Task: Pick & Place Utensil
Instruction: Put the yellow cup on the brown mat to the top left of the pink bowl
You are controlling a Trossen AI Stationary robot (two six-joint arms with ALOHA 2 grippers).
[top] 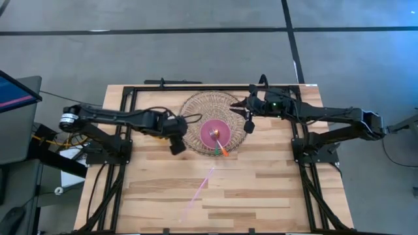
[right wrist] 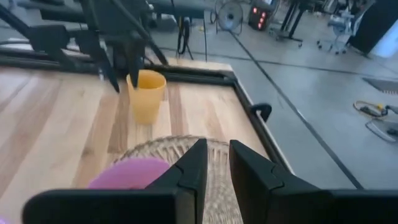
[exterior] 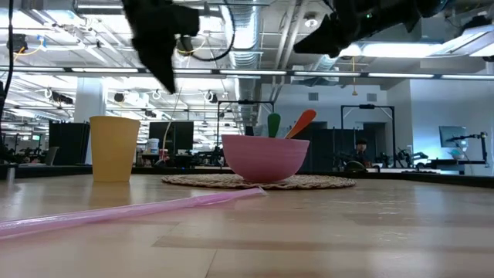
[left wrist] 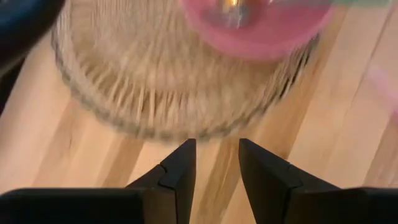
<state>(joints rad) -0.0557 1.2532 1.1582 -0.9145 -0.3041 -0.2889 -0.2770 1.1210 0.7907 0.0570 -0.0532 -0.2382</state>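
A pink bowl (top: 215,133) stands on a round woven mat (top: 196,108) at the table's far middle. An orange-handled utensil (exterior: 301,122) and a green-handled one (exterior: 273,125) stand in the bowl, leaning on its rim. My left gripper (top: 177,149) hangs above the table beside the mat's left edge, empty, with a narrow gap between its fingers; in its wrist view (left wrist: 217,146) it points at the mat's edge. My right gripper (top: 247,124) hovers over the mat's right side, empty, with a small gap between its fingers (right wrist: 218,146).
A yellow cup (exterior: 113,147) stands upright on the table left of the mat; it also shows in the right wrist view (right wrist: 146,94). A long pink straw (top: 199,189) lies flat on the wood nearer the front. A black frame (top: 130,91) borders the far table.
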